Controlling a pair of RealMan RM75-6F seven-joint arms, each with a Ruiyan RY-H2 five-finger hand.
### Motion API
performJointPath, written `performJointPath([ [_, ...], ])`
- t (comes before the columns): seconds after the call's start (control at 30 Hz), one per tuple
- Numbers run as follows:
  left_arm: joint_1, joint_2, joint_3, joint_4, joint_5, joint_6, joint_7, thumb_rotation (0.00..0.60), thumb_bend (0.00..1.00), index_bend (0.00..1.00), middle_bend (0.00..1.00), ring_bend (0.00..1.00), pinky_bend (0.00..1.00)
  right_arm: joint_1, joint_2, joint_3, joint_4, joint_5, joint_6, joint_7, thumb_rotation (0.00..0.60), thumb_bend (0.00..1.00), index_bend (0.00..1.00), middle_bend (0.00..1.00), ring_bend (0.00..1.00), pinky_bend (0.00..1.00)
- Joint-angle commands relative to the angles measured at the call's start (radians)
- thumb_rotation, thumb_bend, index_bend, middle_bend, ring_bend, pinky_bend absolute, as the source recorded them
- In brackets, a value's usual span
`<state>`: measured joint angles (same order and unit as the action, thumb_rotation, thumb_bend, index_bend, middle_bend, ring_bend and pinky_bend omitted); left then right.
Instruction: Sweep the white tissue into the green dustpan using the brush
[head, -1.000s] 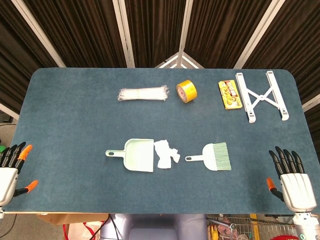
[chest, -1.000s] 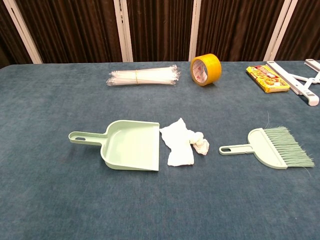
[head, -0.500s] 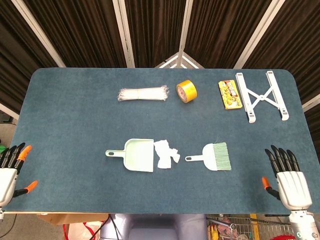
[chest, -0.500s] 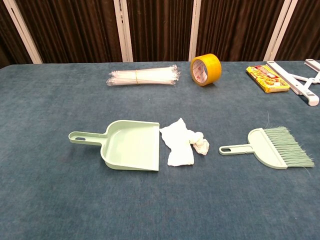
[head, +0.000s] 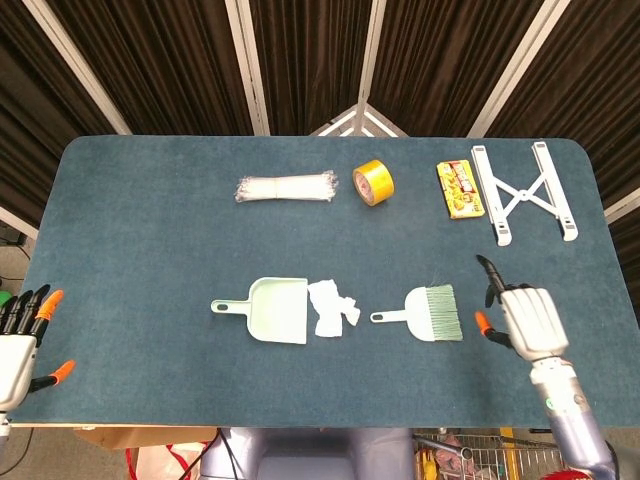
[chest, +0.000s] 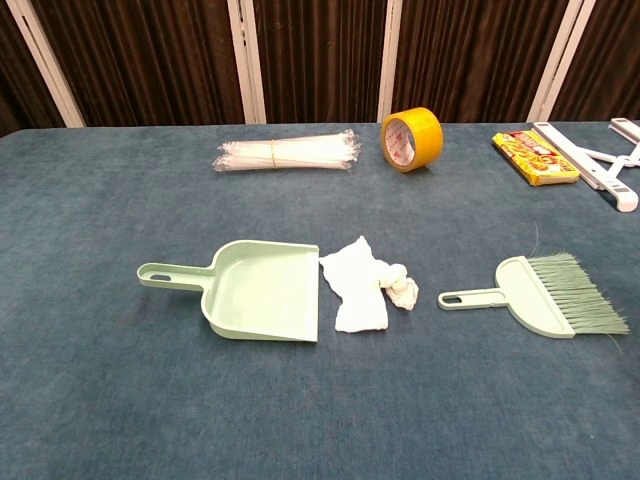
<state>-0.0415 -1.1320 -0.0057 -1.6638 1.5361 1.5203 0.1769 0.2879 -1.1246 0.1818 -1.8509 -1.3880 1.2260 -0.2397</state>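
The green dustpan (head: 278, 310) (chest: 262, 290) lies on the blue table (head: 150, 230), handle to the left and mouth to the right. The crumpled white tissue (head: 330, 307) (chest: 360, 285) lies right at its mouth. The green brush (head: 430, 313) (chest: 545, 292) lies right of the tissue, handle toward it and bristles to the right. My right hand (head: 522, 320) hovers over the table just right of the bristles and holds nothing. My left hand (head: 15, 340) stays off the table's front left edge, fingers apart and empty. Neither hand shows in the chest view.
Along the far side lie a bundle of clear plastic ties (head: 285, 188) (chest: 285, 153), a yellow tape roll (head: 374, 182) (chest: 411, 139), a yellow packet (head: 460, 189) (chest: 535, 157) and a white folding stand (head: 525, 190).
My right hand has moved from the table's front right corner leftward and inward, coming close to the brush's bristles. The left hand and the objects have not moved.
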Motion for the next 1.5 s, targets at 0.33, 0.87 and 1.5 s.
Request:
performJointPath([
  [0.33,-0.004,-0.011,-0.013,-0.001,-0.036,-0.015,0.027,0.600,0.00,0.00,0.00,0.00,0.00,0.163,-0.156,0.029,0.003,0.240,-0.144,-0.303,0.600,0.39,0.37,0.89,0.92,0.79],
  [0.87,-0.011,-0.023,-0.021,0.005,-0.054,-0.023,0.056,0.600,0.00,0.00,0.00,0.00,0.00,0.225,-0.381,-0.028,0.160,0.343,-0.121,-0.412,0.600,0.39,0.42,0.89,0.92,0.79],
  [1.5,-0.014,-0.023,-0.024,0.001,-0.067,-0.030,0.054,0.600,0.00,0.00,0.00,0.00,0.00,0.255,-0.509,-0.045,0.295,0.374,-0.088,-0.455,0.600,0.38,0.42,0.89,0.92,0.79],
])
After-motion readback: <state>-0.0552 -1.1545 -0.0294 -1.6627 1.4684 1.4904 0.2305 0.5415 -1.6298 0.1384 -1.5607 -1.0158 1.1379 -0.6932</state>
